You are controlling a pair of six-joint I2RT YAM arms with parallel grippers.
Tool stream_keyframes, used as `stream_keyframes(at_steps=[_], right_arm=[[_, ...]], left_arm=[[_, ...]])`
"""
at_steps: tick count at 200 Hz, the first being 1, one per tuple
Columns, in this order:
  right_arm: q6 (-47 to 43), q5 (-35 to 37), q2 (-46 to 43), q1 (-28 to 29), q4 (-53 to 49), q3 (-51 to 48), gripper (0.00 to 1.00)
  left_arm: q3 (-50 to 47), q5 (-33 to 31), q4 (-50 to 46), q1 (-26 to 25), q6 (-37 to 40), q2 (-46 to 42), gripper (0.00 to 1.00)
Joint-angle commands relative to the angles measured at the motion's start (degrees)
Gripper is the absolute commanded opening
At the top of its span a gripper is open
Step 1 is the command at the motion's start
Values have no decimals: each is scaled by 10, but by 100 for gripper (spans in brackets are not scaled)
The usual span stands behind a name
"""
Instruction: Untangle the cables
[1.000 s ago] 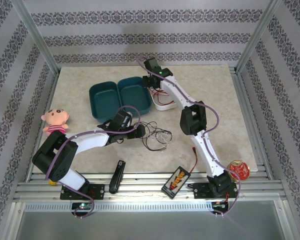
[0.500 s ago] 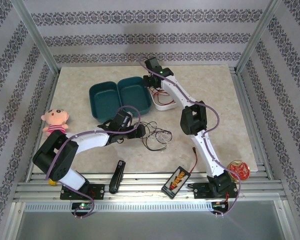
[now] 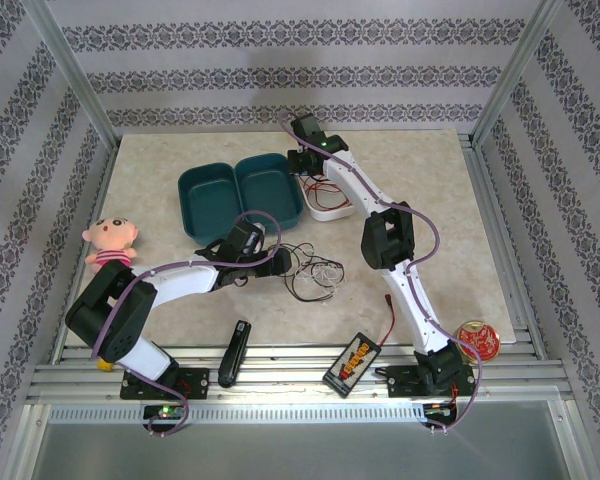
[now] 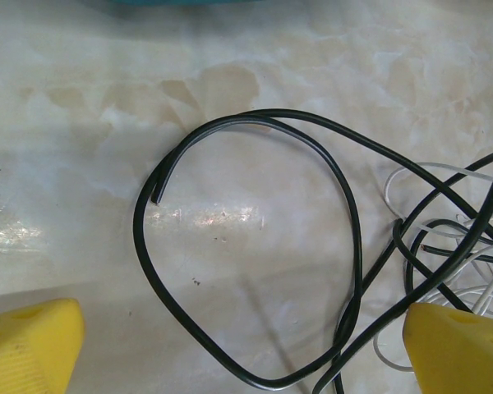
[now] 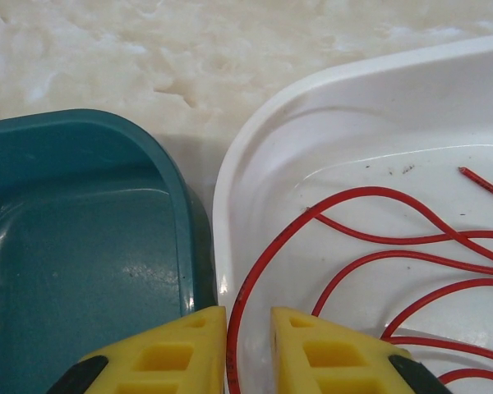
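While red cable [image 5: 370, 190] lies alone in tray [image 5: 255, 148], right gripper [image 5: 248, 345] jaws narrow astride one strand, black cable [image 4: 255, 115] and white cable [image 4: 389, 182] lie tangled on desk [image 4: 230, 49], frame right; left gripper [image 4: 245, 345] above, jaws wide; two left

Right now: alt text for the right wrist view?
A thin red wire loops loosely inside a white tray, one strand running down between two yellow jaws that stand close together at the bottom edge. A teal tub sits beside the tray's left rim on a pale marble tabletop.
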Motion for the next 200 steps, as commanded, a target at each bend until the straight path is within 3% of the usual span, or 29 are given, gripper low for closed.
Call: stream_keyframes(at_steps=[1, 200], right_arm=[[12, -2, 19, -9, -14, 17, 21], [42, 1, 6, -38, -46, -20, 15]], left_arm=[[-6, 3, 12, 6, -10, 6, 99], [4, 8, 7, 6, -6, 6, 99]])
